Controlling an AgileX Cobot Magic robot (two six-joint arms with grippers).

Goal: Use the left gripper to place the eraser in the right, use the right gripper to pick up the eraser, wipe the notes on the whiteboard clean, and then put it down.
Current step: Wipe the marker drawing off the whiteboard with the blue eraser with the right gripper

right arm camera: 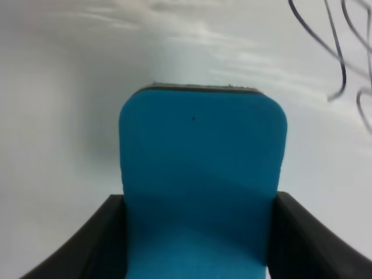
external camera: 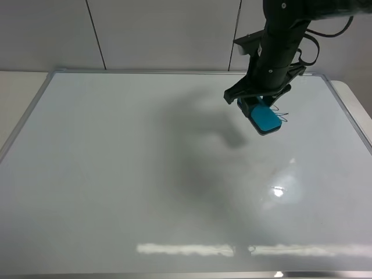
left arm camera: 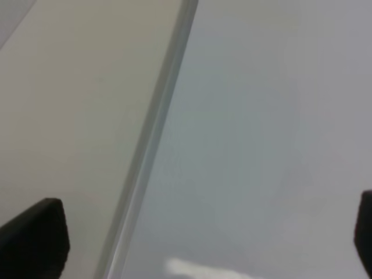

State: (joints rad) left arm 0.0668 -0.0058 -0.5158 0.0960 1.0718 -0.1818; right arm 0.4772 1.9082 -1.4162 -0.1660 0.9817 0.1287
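My right gripper point(external camera: 259, 105) is shut on the teal-blue eraser point(external camera: 267, 120) over the far right part of the whiteboard point(external camera: 145, 174). The eraser hangs tilted, its free end well above the board. The notes point(external camera: 283, 115) show as thin black loops just right of the eraser. In the right wrist view the eraser point(right arm camera: 200, 163) sits between the black fingers point(right arm camera: 87, 244), and the notes point(right arm camera: 337, 52) curl beside its far end. My left gripper point(left arm camera: 200, 235) is open and holds nothing, above the board's silver frame point(left arm camera: 154, 139). It is out of the high view.
The board's silver frame point(external camera: 349, 110) runs well to the right of the eraser. Beige tabletop point(left arm camera: 75, 116) lies beyond the frame in the left wrist view. A tiled wall point(external camera: 163, 35) stands behind the board. Bright light glare point(external camera: 279, 190) marks the board's near right part.
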